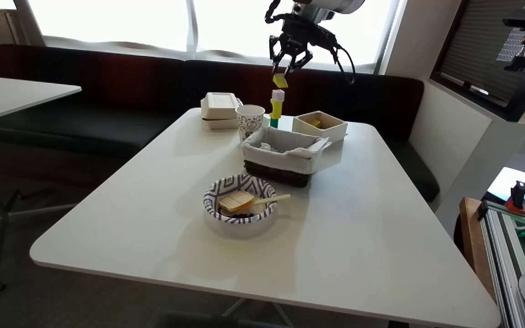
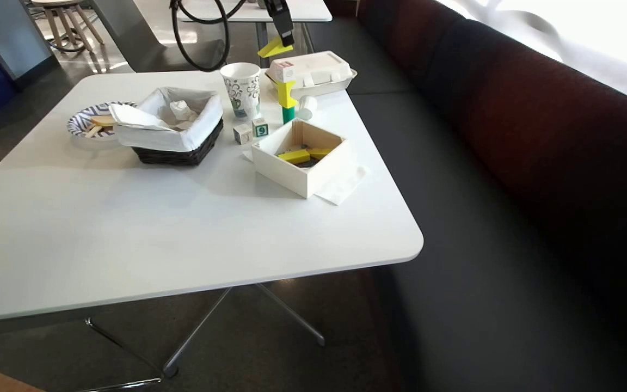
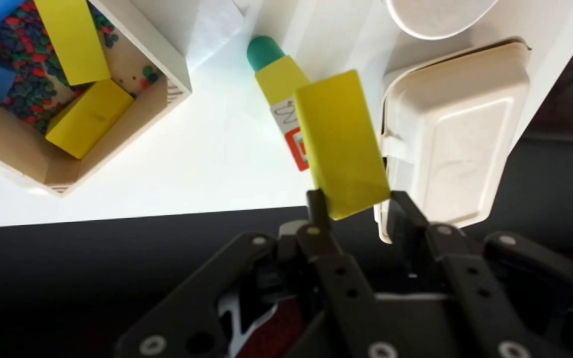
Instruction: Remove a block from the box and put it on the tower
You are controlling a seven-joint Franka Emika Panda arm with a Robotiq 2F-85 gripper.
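Note:
My gripper (image 1: 281, 72) is shut on a yellow block (image 3: 343, 144). The block also shows, tilted, in both exterior views (image 1: 280, 81) (image 2: 275, 47). It hangs just above the tower with a small gap. The tower (image 2: 286, 95) stands upright, with green at the bottom, yellow pieces above and a white-and-red letter cube on top. In the wrist view the held block partly covers the tower (image 3: 280, 82). The box (image 2: 281, 175) has pale walls and holds more yellow blocks (image 2: 294, 157). In the wrist view the box (image 3: 149, 42) also shows blue blocks and small coloured bits inside.
A patterned paper cup (image 2: 243, 90), white clamshell containers (image 1: 220, 107) and a small white cylinder (image 2: 307, 107) stand close to the tower. Two letter cubes (image 2: 243, 134) lie near the box. A lined basket (image 1: 280, 159) and a patterned bowl (image 1: 212, 207) stand farther off.

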